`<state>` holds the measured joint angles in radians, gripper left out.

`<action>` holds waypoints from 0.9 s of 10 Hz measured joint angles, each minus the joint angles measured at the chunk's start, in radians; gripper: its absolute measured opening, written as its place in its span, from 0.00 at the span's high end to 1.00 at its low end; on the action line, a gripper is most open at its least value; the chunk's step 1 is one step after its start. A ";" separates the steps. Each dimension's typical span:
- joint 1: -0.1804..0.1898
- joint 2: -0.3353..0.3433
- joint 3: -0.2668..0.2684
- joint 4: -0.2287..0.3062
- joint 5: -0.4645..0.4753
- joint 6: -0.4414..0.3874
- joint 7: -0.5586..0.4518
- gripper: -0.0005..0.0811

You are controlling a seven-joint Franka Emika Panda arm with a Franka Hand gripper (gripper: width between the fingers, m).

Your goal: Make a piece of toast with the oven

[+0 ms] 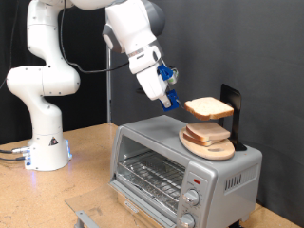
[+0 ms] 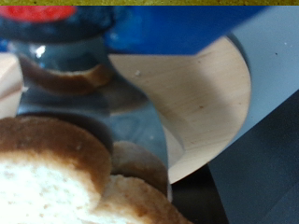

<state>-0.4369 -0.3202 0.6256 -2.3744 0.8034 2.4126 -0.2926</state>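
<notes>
Your gripper point(image 1: 174, 100) hangs above the top of the oven point(image 1: 180, 161), tilted down toward the exterior view's right, and it holds a spatula with the piece of toast point(image 1: 209, 107) resting on it. In the exterior view the slice sits level in the air, raised clear of the stack below it; in the wrist view you can see its browned crust and pale crumb point(image 2: 51, 173) filling the near corner, with a metal spatula blade running under it. The fingers are closed on the spatula's handle, though the wrist view is blurred and you only see the blade plainly, so the grip is read mostly from the slice being lifted.

Below the held slice a round wooden plate point(image 1: 223, 152) rests on the oven's roof, toward the exterior view's right end of it, carrying the other bread slices point(image 1: 204, 134). A black stand point(image 1: 235, 114) rises just behind the plate.

The oven stands on the wooden tabletop point(image 1: 85, 185) near its right edge as the exterior view shows it, door open, the wire rack point(image 1: 147, 171) visible through the open front, two knobs point(image 1: 191, 207) and a red light point(image 1: 193, 180) on its front panel. The arm's white base point(image 1: 46, 142) sits near the table's left edge.
</notes>
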 joint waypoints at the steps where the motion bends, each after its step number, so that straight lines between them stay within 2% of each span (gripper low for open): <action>1: 0.000 -0.010 -0.029 -0.012 0.021 -0.024 -0.051 0.44; 5: -0.017 -0.070 -0.157 -0.077 0.020 -0.144 -0.217 0.44; 9: -0.047 -0.113 -0.253 -0.129 0.005 -0.214 -0.330 0.44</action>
<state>-0.4839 -0.4336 0.3723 -2.5035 0.8080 2.1989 -0.6231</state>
